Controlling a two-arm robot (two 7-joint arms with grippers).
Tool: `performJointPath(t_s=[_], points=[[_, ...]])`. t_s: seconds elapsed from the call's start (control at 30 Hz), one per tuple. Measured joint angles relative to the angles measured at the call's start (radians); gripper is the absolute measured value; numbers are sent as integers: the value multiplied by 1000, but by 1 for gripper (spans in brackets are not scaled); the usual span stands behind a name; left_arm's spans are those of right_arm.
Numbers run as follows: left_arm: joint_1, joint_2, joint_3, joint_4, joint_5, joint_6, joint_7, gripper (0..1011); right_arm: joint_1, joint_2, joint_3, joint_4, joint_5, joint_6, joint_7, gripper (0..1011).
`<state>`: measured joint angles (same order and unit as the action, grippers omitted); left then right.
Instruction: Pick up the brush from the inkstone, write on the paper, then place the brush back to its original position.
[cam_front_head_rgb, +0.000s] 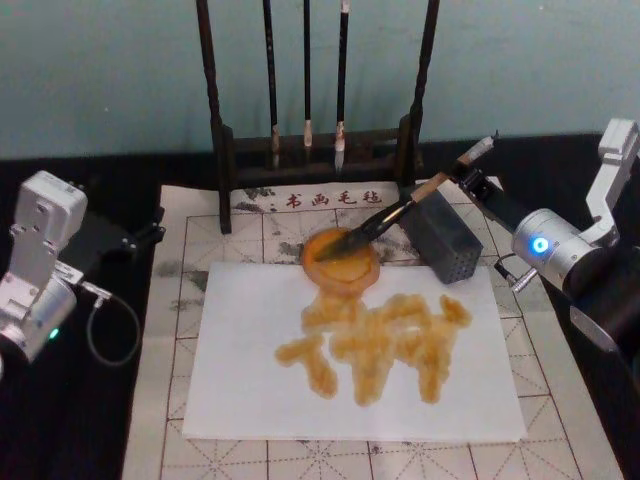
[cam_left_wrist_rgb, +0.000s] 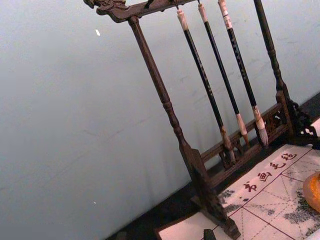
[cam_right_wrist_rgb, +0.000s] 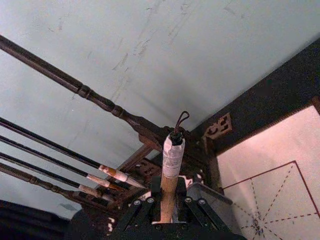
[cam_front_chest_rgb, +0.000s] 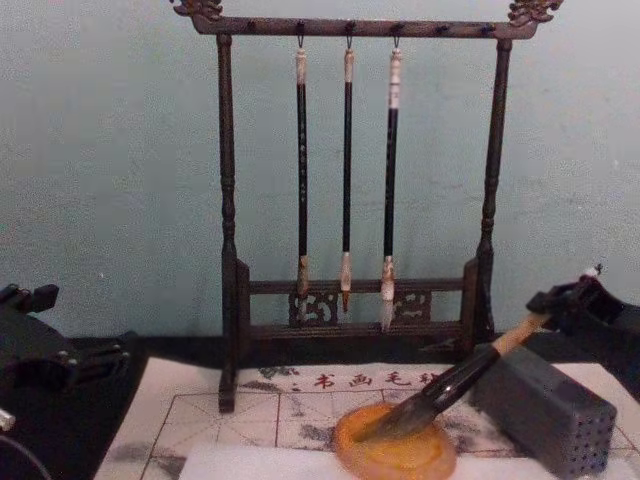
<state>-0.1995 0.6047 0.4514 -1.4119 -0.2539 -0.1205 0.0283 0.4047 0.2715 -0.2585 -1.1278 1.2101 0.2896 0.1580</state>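
Clamping the brush (cam_front_head_rgb: 400, 210) shaft, right gripper (cam_front_head_rgb: 466, 172) sits behind-right of inkstone (cam_front_head_rgb: 345, 270); tuft rests in it. Left gripper (cam_front_head_rgb: 150, 234) parked well left.

I have a black table (cam_front_head_rgb: 90, 420) before me. A beige mat (cam_front_head_rgb: 175, 300) with red grid lines, grey ink stains and a row of red characters along its far edge lies flat on it, with dark tabletop showing at my left. A dark wooden brush rack (cam_front_chest_rgb: 229, 310) stands at the back, its left foot on the mat's far edge.
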Motion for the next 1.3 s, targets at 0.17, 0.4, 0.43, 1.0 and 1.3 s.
performJointPath(t_s=[0.17, 0.4, 0.43, 1.0, 1.3], points=[[0, 0, 0, 0, 0, 0, 0, 1001, 0, 0, 0, 0, 0, 0, 0, 192], [0, 0, 0, 0, 0, 0, 0, 1001, 0, 2, -2, 0, 3, -6, 6, 192], [0, 0, 0, 0, 0, 0, 0, 1001, 1, 3, -3, 0, 5, -8, 9, 192], [0, 0, 0, 0, 0, 0, 0, 1001, 16, 31, -41, -18, 47, -33, 53, 192], [0, 0, 0, 0, 0, 0, 0, 1001, 41, 57, -93, -10, 21, -46, 79, 192]])
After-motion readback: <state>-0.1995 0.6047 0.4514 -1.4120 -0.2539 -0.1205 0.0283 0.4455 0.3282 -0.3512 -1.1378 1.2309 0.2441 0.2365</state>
